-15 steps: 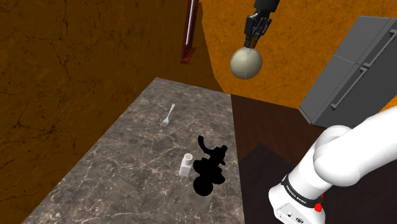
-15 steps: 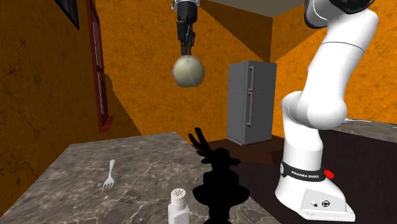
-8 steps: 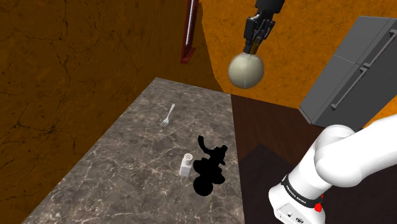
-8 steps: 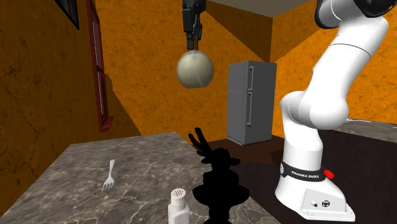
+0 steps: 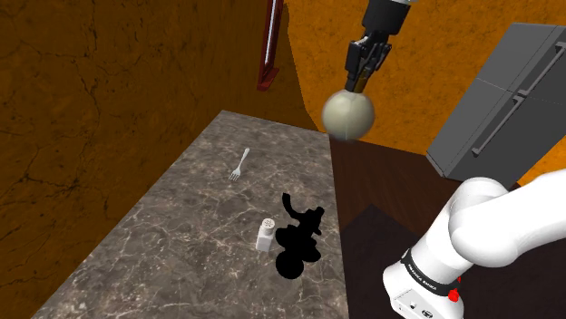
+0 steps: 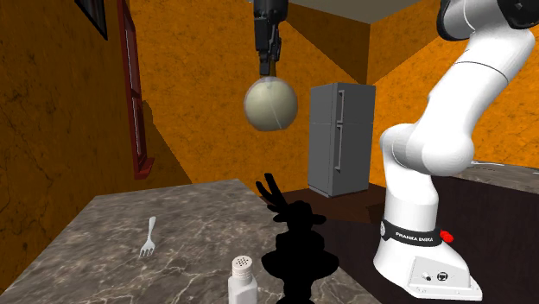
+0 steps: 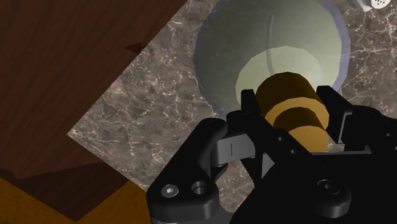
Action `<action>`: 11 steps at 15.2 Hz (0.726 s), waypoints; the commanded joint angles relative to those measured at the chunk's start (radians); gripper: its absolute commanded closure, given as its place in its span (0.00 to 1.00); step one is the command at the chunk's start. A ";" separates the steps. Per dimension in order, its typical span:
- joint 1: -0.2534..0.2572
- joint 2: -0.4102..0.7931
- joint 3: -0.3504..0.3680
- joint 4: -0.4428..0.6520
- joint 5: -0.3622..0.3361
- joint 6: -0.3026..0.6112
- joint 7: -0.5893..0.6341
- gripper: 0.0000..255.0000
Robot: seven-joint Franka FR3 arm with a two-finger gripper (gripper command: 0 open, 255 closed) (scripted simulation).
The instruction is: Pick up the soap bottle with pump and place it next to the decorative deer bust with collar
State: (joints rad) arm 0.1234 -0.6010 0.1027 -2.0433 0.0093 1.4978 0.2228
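The soap bottle [image 5: 348, 115] is a round, pale greenish globe with a gold pump neck [image 7: 294, 108]. It hangs high in the air from my black gripper [image 5: 360, 80], which is shut on the pump. In the wrist view the fingers clasp the gold neck above the globe [image 7: 273, 51]. The deer bust [image 5: 299, 240] is an all-black figure with antlers, standing on the marble counter [image 5: 181, 236] near its right edge in the shoulder view. In the second exterior view the bottle [image 6: 270, 104] and gripper [image 6: 267, 65] hang well above the bust [image 6: 298, 246].
A white shaker [image 5: 265, 234] stands close beside the bust. A white fork [image 5: 239, 165] lies farther back on the counter. A grey fridge [image 6: 341, 140] stands behind on the dark wood floor. My white base [image 6: 419, 250] sits to the second exterior view's right of the bust.
The gripper has carried the bottle lower, and toward the second exterior view's right. The bust, shaker and fork have not moved.
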 commanded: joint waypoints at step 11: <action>0.005 -0.048 0.004 -0.195 0.006 0.148 0.004 1.00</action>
State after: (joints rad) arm 0.1281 -0.6452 0.1065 -2.2236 0.0151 1.6339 0.2267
